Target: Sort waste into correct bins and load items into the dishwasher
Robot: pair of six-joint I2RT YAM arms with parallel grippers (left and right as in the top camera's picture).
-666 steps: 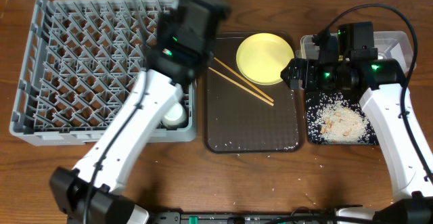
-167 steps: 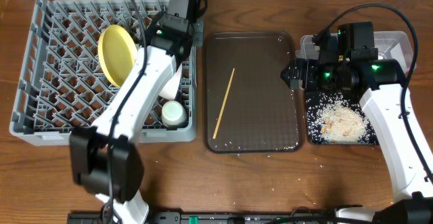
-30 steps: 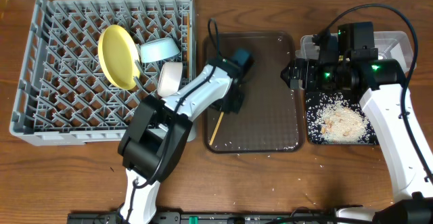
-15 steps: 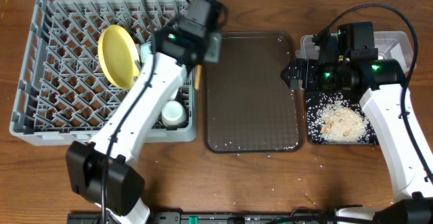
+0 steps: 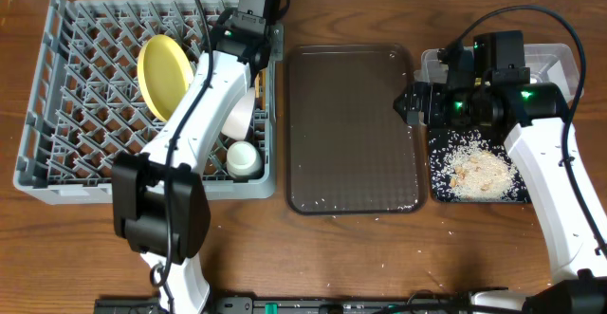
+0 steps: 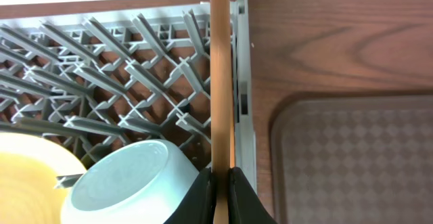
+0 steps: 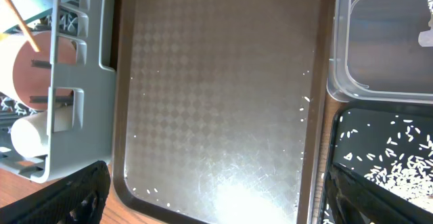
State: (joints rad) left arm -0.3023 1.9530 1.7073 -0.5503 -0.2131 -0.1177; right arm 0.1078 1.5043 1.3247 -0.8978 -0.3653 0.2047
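Note:
My left gripper (image 5: 254,29) hangs over the back right corner of the grey dish rack (image 5: 95,176), shut on a wooden chopstick (image 6: 220,75) that stands straight up between its fingers. In the rack a yellow plate (image 5: 163,75) stands on edge, with a light blue bowl (image 6: 128,183) beside it, a white bowl (image 5: 237,115) and a small white cup (image 5: 244,159). My right gripper (image 5: 417,103) is wide open and empty above the gap between the brown tray and the bins. Rice scraps (image 5: 474,172) lie in the black tray (image 5: 434,193). The clear tub (image 5: 560,63) sits behind it. I see no wrapper or paper.
The dark brown serving tray (image 5: 353,129) lies between the rack and the bins, with only a few rice grains along its edges. The right arm stretches along the table's right side. The rack's right wall (image 7: 74,82) borders the tray.
My left gripper lifted the chopstick off the brown tray's left side and carried it back and left to the rack's back right corner. The right arm has not moved.

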